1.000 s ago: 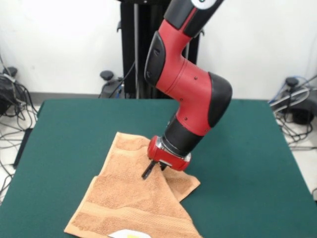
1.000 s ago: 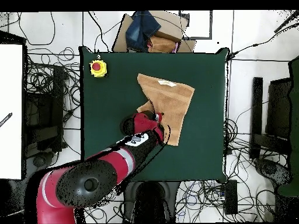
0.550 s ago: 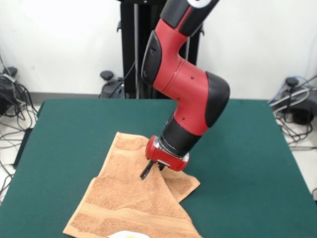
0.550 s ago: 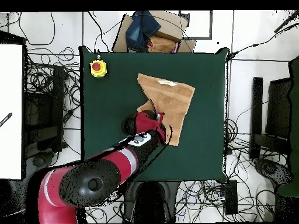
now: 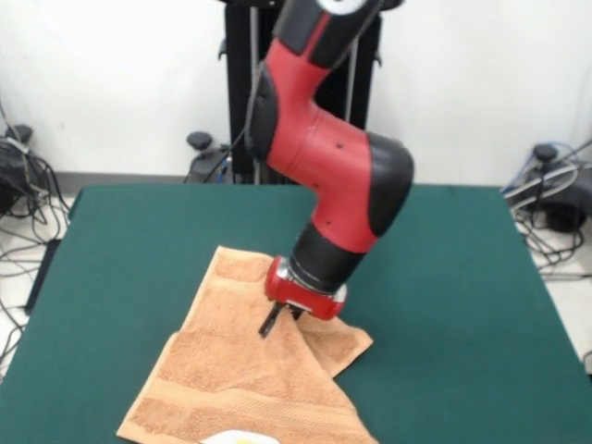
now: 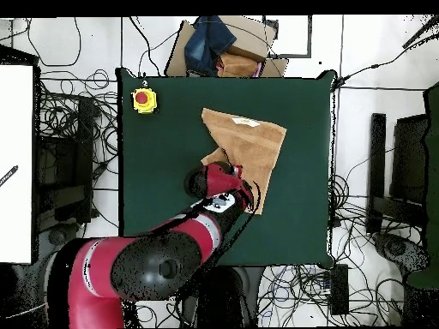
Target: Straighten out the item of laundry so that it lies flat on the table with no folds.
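The gripper [image 5: 273,321] is down near 1 fold of the towel [image 5: 242,370], and whether it is open or shut cannot be told; I judge it should pull the flap slowly outward, away from the towel's middle.

arm [image 5: 324,176] swung leftward in front view, gripper [image 5: 275,319] shifted slightly over towel [image 5: 245,370]

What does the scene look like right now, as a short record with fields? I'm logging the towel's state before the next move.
towel: tan-orange hand towel, still folded, one flap lying doubled over
label: small white tag on the towel
table: dark green top
gripper: down at the towel near the fold; open or shut cannot be told
other: yellow box with red button at a table corner
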Robot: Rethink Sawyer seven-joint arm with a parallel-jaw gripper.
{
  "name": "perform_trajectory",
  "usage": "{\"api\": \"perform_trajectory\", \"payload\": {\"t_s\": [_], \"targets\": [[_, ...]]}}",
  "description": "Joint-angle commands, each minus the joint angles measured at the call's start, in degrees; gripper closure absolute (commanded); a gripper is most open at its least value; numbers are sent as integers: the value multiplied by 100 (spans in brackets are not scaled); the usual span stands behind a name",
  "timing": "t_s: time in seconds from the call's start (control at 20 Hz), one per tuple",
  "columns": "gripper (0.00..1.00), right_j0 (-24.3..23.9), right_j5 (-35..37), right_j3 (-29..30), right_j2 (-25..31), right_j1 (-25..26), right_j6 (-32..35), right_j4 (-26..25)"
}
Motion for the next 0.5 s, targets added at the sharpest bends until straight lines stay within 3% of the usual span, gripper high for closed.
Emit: {"api": "perform_trajectory", "payload": {"t_s": [0.05, 0.25, 0.5], "targets": [[100, -1466, 119, 598, 1946, -846, -57, -1211], [100, -1997, 939, 843, 2165, -1512, -318, -1722], [100, -2881, 1264, 1290, 2927, -2133, -395, -2236]]}}
